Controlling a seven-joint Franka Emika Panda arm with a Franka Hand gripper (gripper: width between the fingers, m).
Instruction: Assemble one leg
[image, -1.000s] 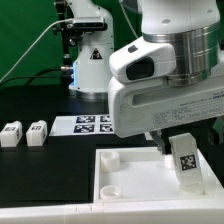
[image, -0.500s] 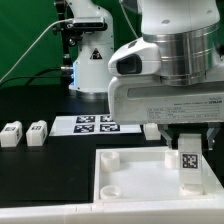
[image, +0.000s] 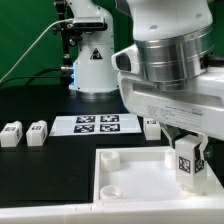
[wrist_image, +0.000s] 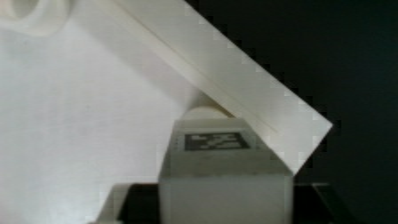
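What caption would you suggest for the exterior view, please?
The tool grips a tagged leg over the white plate.

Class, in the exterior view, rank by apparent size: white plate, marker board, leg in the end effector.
1. white plate, partly hidden
2. marker board
3. leg, smallest even though nearer the camera

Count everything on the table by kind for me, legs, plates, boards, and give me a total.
Legs: 4, counting the leg held in the pincer
White square plate with corner sockets: 1
Marker board: 1
Total: 6
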